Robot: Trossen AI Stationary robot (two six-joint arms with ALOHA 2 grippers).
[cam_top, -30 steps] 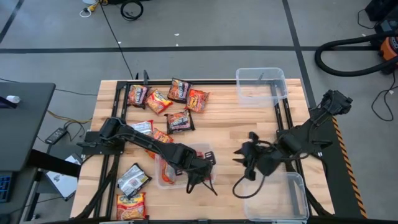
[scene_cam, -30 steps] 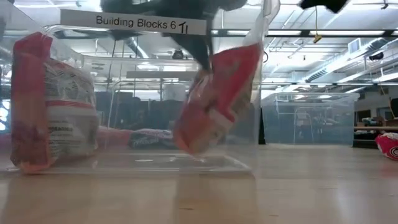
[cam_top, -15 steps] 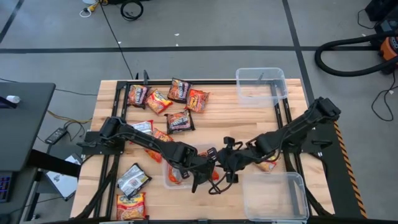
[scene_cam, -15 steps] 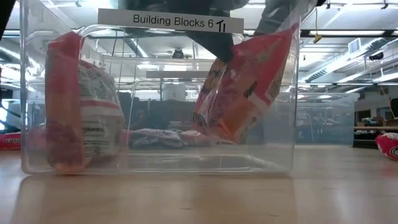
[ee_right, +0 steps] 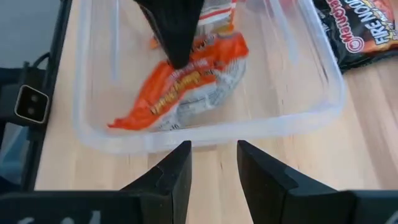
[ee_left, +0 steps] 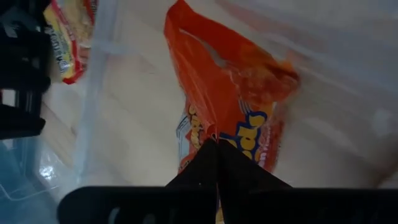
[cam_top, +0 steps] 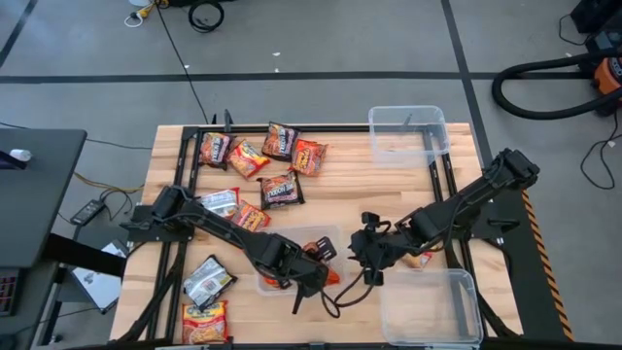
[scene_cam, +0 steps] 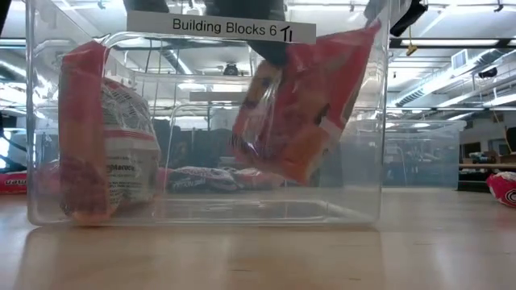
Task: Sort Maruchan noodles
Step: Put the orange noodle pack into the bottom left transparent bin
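Lowering an orange noodle packet into the near clear bin, the left gripper pinches it shut and must next release, while the right gripper, fingers parted and empty, waits beside it, remaining packets lying beyond.

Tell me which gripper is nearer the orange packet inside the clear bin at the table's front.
Left. The left gripper is shut on the orange packet, holding it inside the clear bin. The right gripper sits open just outside that bin's rim, apart from the packet.
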